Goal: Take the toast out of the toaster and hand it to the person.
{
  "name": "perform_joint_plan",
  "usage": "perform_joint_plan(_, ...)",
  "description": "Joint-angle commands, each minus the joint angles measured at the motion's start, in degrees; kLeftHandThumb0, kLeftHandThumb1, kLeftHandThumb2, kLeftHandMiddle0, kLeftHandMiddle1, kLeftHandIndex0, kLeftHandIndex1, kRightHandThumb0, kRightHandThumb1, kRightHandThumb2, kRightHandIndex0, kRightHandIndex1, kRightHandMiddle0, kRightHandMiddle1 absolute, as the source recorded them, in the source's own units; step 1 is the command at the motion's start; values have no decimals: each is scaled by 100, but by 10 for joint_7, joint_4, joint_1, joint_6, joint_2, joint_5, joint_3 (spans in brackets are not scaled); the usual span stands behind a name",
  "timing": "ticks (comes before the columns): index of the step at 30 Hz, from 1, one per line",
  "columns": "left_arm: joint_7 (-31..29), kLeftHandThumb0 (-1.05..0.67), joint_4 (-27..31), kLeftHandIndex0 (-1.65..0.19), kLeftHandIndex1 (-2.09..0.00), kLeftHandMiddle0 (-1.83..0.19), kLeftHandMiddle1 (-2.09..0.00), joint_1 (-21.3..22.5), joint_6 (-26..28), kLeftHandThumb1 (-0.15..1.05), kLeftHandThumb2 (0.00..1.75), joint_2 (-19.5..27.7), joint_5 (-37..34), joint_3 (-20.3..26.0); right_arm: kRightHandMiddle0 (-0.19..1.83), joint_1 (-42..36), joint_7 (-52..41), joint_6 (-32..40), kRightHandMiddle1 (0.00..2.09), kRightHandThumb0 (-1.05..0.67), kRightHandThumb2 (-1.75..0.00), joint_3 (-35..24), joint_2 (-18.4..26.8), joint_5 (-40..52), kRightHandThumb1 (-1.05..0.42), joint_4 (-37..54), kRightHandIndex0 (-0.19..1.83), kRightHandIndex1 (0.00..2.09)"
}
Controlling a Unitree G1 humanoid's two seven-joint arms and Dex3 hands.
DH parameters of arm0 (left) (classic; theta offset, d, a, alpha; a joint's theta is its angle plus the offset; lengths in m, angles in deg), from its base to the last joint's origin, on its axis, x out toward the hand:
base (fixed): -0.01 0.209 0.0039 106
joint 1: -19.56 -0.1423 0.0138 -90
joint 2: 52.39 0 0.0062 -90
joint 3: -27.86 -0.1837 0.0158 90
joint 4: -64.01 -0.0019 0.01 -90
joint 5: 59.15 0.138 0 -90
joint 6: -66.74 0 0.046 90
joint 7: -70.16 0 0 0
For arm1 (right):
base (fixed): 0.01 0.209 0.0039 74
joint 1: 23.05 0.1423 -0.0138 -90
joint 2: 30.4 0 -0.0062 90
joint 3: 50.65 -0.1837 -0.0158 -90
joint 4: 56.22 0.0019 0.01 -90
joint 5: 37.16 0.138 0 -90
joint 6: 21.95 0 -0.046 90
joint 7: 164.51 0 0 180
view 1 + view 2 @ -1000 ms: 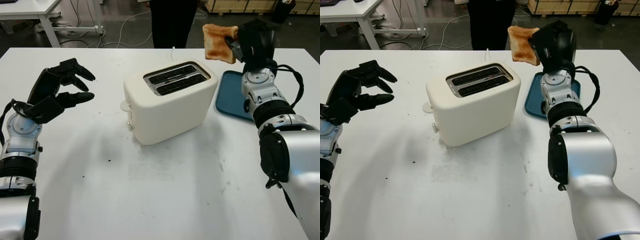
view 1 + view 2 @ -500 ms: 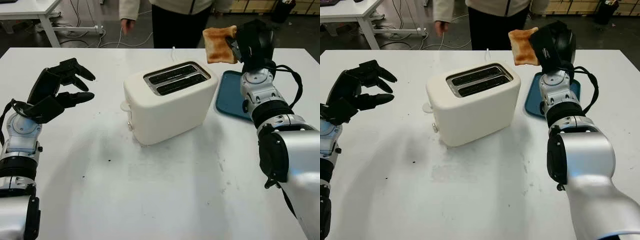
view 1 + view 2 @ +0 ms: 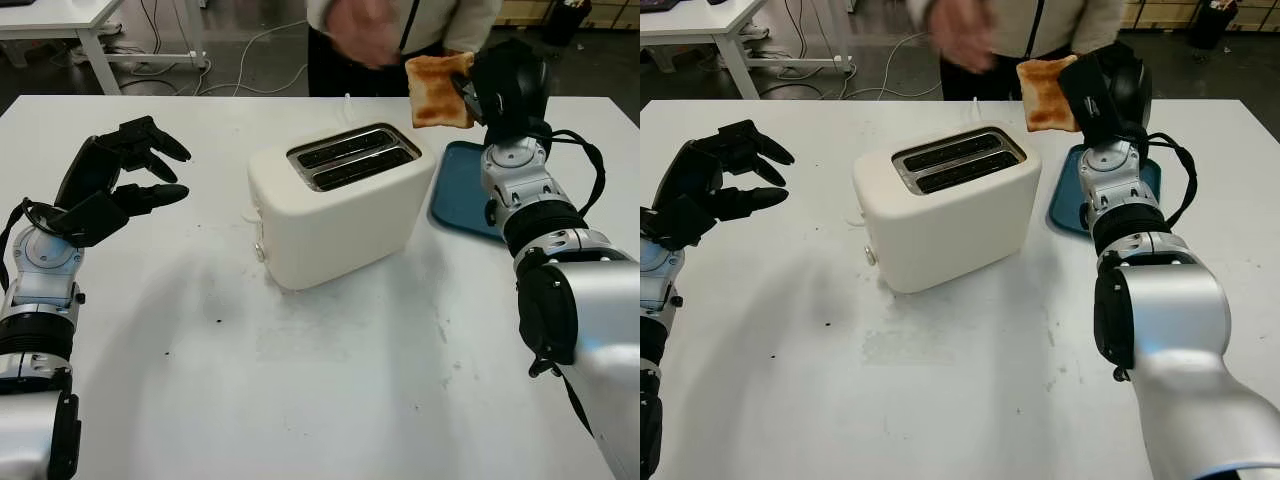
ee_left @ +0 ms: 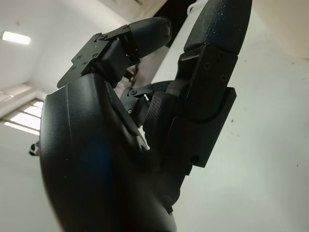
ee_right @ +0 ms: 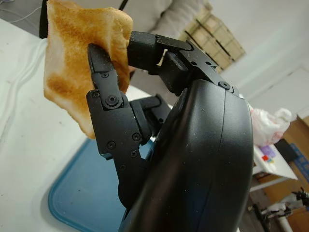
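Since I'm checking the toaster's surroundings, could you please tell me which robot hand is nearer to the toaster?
The right hand. It is raised beside the toaster's far right corner, gripping the toast. The left hand is open, farther off over the table's left side.

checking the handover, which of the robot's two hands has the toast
The right hand, raised beside the toaster, grips the toast. The left hand is open, holding nothing.

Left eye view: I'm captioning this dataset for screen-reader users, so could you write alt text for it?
The robot's right hand holds a slice of toast up above a blue tray, toward a person's blurred hand reaching in from across the white table. A cream two-slot toaster stands mid-table; the open left hand hovers at the left.
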Motion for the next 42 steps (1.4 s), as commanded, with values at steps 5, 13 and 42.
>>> perform_joint_plan(5, -2, -105, 0, -52, -116, -62, -127, -4, -3, 92, 2, 0, -8, 1, 77, 9, 2, -8, 174, -29, -8, -6, -3, 7, -92, -4, 90, 175)
perform_joint_plan(13, 0, -105, 0, -53, -115, -63, -126, -4, -5, 92, 2, 0, -7, 1, 79, 8, 3, -12, 175, -30, -8, -2, -3, 3, -92, -4, 90, 175)
perform_joint_plan(42, -1, -105, 5, -51, -117, -62, -127, -2, -1, 92, 3, 1, -5, 0, 80, 9, 5, -19, 175, -29, -7, 1, -2, 1, -92, -4, 96, 175)
